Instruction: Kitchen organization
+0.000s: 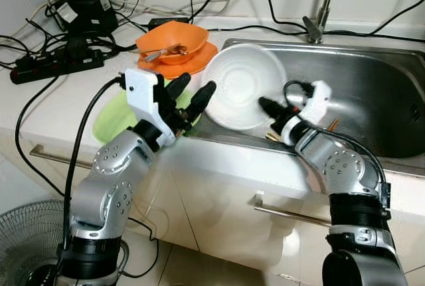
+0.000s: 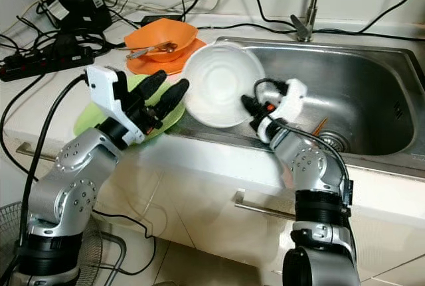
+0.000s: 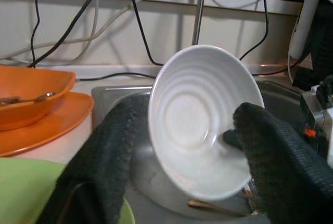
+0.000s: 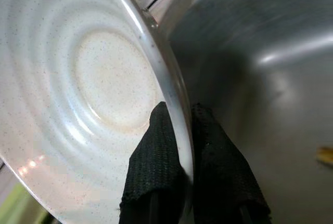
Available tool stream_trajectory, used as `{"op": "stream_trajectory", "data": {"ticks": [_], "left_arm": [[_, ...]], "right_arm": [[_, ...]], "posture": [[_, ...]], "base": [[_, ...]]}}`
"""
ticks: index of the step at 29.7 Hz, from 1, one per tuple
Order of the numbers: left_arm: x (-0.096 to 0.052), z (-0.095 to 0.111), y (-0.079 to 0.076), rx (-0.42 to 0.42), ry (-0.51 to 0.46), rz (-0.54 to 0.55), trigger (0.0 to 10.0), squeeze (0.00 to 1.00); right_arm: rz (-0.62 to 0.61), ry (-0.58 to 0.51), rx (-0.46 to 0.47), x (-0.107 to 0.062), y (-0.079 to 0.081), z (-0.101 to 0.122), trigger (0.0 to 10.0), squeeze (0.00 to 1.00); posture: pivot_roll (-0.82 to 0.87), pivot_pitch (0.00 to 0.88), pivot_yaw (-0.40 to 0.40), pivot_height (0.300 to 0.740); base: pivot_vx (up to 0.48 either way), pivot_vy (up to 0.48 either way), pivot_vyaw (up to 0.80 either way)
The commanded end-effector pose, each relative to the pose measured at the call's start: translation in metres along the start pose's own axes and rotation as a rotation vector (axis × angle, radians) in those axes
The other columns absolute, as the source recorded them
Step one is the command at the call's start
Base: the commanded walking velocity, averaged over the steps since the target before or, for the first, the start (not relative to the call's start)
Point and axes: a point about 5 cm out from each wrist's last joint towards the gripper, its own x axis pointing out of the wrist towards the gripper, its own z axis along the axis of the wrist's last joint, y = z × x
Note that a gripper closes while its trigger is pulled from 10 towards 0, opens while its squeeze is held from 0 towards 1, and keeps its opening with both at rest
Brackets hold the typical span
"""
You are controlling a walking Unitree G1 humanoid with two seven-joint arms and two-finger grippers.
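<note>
White bowl: one white bowl [image 1: 242,87] is held tilted on edge, at the centre of the frame, over the left end of the sink [image 1: 372,93], its hollow turned toward the camera.
Right gripper: the right gripper [image 4: 179,146] is clamped on the bowl's rim, one finger inside and one outside.
Left gripper: the left gripper [image 1: 192,97] is spread open just left of the bowl, its fingers apart; contact with the bowl cannot be told.
Orange dishes: one orange bowl [image 1: 174,39] is stacked on one orange plate [image 1: 199,59], upper centre-left, with a metal spoon [image 1: 163,52] laid in the bowl.
Green plate: one green plate [image 1: 114,119] is seen under the left gripper, at the sink's left edge.
Sink: a steel basin is set in the pale table [image 1: 46,107]; one faucet [image 1: 322,7] stands at the upper right.
Surroundings: black cables and a power strip [image 1: 56,67] lie at the upper left; a fan [image 1: 26,246] stands on the floor at the lower left.
</note>
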Motion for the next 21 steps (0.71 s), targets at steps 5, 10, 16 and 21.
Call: {"op": "stream_trajectory", "data": {"ticks": [5, 10, 16, 21], "left_arm": [[-0.005, -0.006, -0.004, 0.015, 0.051, -0.003, 10.0, 1.00], [-0.008, -0.018, -0.011, 0.008, 0.120, -0.036, 10.0, 1.00], [-0.010, -0.024, -0.016, 0.005, 0.157, -0.053, 10.0, 1.00], [-0.010, -0.026, -0.018, 0.013, 0.185, -0.076, 10.0, 1.00]], "right_arm": [[-0.095, -0.044, -0.103, 0.006, -0.006, 0.011, 0.0, 0.00], [-0.188, 0.001, -0.284, 0.011, -0.018, 0.010, 0.0, 0.00], [-0.218, 0.049, -0.452, 0.019, -0.026, 0.011, 0.0, 0.00], [-0.190, 0.101, -0.567, 0.025, -0.026, 0.011, 0.0, 0.00]], "posture": [[-0.04, 0.031, 0.088, 0.740], [-0.03, 0.035, 0.087, 0.740], [-0.03, 0.038, 0.086, 0.740], [-0.03, 0.036, 0.083, 0.740]], "base": [[0.000, 0.000, 0.00], [0.000, 0.000, 0.00], [0.000, 0.000, 0.00], [0.000, 0.000, 0.00]]}}
